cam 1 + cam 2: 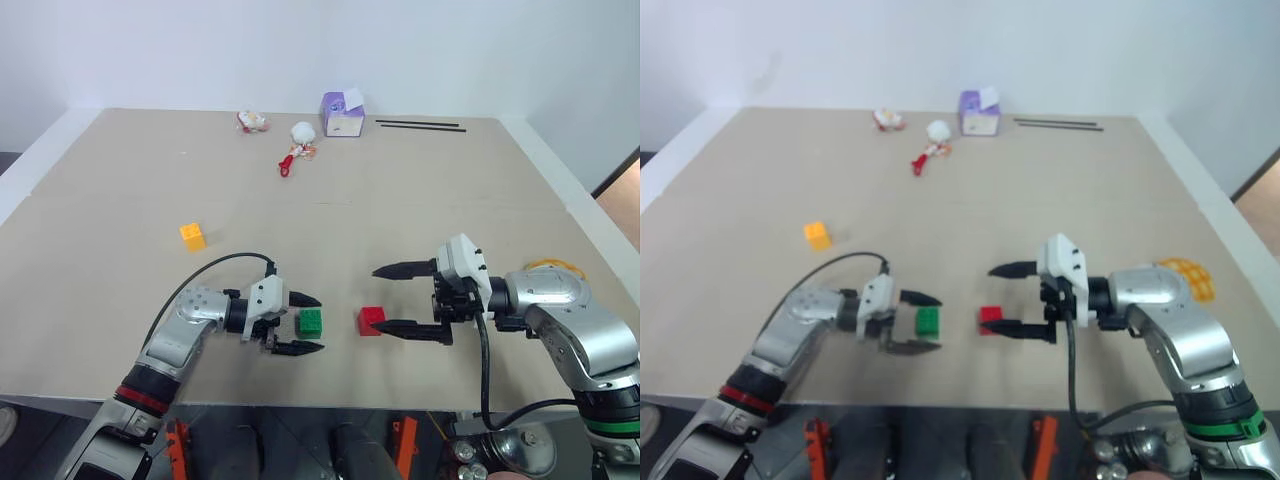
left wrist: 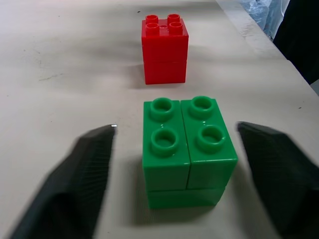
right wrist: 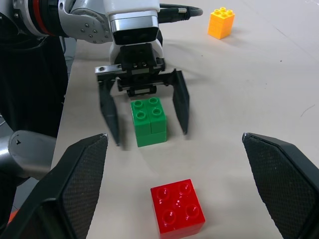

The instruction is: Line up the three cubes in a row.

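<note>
Green cube: we see it standing on the table between our left gripper jaws, untouched.
Red cube: just beside the green one, studs up, level with it.
Yellow-orange cube: well apart, farther out to our left.
Left jaws: open, clear of the green cube.
Right gripper: jaws wide open, empty, near the red cube.
Progress: we judge two cubes placed; the yellow-orange one remains.

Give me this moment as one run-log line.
left pincer: open, straddling green cube, not gripping | right pincer: open, beside red cube | yellow-orange cube: apart, unaligned
</note>
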`<state>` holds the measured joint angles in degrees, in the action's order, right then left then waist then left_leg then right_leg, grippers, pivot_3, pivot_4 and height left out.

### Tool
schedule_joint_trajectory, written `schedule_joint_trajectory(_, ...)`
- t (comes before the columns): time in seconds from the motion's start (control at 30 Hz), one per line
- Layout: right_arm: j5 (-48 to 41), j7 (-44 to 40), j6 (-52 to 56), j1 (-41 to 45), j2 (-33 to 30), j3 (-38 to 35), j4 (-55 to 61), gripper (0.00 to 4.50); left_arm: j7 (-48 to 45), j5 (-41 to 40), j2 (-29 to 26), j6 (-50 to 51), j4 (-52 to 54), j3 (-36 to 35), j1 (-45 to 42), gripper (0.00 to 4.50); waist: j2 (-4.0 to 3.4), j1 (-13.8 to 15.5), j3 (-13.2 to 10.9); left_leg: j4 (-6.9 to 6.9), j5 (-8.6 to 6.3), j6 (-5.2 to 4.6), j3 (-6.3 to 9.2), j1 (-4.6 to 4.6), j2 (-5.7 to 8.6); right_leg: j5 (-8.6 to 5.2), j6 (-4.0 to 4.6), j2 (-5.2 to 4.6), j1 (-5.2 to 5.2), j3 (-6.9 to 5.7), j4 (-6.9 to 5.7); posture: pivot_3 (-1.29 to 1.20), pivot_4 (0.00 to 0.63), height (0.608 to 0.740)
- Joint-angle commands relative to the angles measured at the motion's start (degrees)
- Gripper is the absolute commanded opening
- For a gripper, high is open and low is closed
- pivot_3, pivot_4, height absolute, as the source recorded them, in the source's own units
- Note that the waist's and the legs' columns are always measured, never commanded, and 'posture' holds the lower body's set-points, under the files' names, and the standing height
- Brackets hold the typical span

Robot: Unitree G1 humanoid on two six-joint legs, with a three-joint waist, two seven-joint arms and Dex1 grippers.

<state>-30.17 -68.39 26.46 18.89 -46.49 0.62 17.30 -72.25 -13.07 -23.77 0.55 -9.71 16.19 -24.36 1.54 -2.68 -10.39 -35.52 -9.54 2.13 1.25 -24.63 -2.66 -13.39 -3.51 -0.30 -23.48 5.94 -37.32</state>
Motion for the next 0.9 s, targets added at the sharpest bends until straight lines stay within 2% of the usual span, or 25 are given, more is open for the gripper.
schedule_joint_trajectory(0.03, -0.68, 0.06, -0.14, 0.9, -0.4, -1.07, 1.08, 4.5, -0.89, -2.01, -0.21, 0.52, 2.32, -0.92, -0.38, 4.47, 0.0, 0.0, 0.0, 0.0, 0.0, 0.0, 0.0, 0.0, 0.0, 0.0, 0.0, 0.0, 0.0, 0.0, 0.0, 0.0, 0.15, 0.74)
schedule_joint_trajectory(0.13, -0.99, 0.17, 0.06, 0.84, -0.31, -1.23, 1.29, 4.5, -1.24, -4.73, -0.23, 2.4, 5.04, -2.25, -0.37, 4.47, 0.0, -0.01, 0.0, -0.01, 0.0, 0.0, 0.0, 0.0, 0.0, 0.0, 0.0, 0.0, 0.0, 0.0, 0.0, 0.0, 0.15, 0.74)
schedule_joint_trajectory(0.27, -3.26, 1.79, 0.87, 1.5, 0.97, -3.14, 1.95, 4.5, 3.37, -10.4, -0.63, 10.21, 11.85, -7.09, -1.29, 4.47, 0.0, -0.01, 0.0, -0.01, 0.0, 0.0, 0.0, -0.01, -0.01, 0.01, -0.01, 0.0, 0.0, 0.0, 0.0, 0.0, 0.15, 0.74)
schedule_joint_trajectory(0.4, -5.7, 7.34, 2.82, 4.37, 4.37, -4.73, 2.62, 4.5, 17.51, -12.53, 1.59, 16.81, 16.36, -14.71, -1.91, 4.47, 0.0, -0.15, -0.01, -0.01, 0.0, 0.0, 0.01, 0.03, -0.04, 0.04, -0.04, 0.04, 0.01, 0.01, -0.01, 0.0, 0.15, 0.74)
schedule_joint_trajectory(0.5, -5.79, 12.27, 3.79, 7.48, 8.18, -4.14, 2.48, 4.5, 37.21, -5.92, 5.96, 17.81, 19.7, -20.66, -1.02, 4.47, 0.0, -0.07, 0.0, -0.03, 0.01, -0.01, 0.06, 0.04, -0.04, 0.07, -0.06, 0.05, 0.06, -0.01, -0.02, 0.0, 0.15, 0.74)
schedule_joint_trajectory(0.6, -4.62, 13.78, 3.24, 9.65, 10.67, -2.4, 1.5, 4.5, 54.62, 1.4, 10.51, 20.51, 21.84, -24.02, 0.43, 4.47, 0.01, 0.0, 0.0, -0.07, 0.01, -0.01, 0.08, 0.05, -0.01, 0.23, -0.35, 0.05, 0.12, 0.01, -0.02, 0.0, 0.15, 0.74)
schedule_joint_trajectory(0.77, -3.06, 13.14, 1.66, 12.59, 13.27, 0.42, -1.32, 4.5, 69.75, 7.73, 17.01, 21.97, 22.0, -24.94, 2.31, 4.47, 0.02, 0.07, 0.0, -0.07, 0.01, 0.0, 0.08, 0.0, 0.02, 0.24, -0.38, 0.05, 0.08, 0.03, -0.01, 0.0, 0.15, 0.74)
schedule_joint_trajectory(0.9, -2.12, 11.76, 0.54, 14.56, 14.05, 1.76, -3.68, 4.5, 77.96, 11.64, 19.56, 21.67, 18.36, -25.88, 1.54, 4.47, 0.03, 0.14, 0.0, -0.08, 0.02, 0.01, 0.1, 0.0, 0.04, 0.27, -0.4, 0.05, 0.1, 0.02, -0.01, 0.0, 0.15, 0.74)
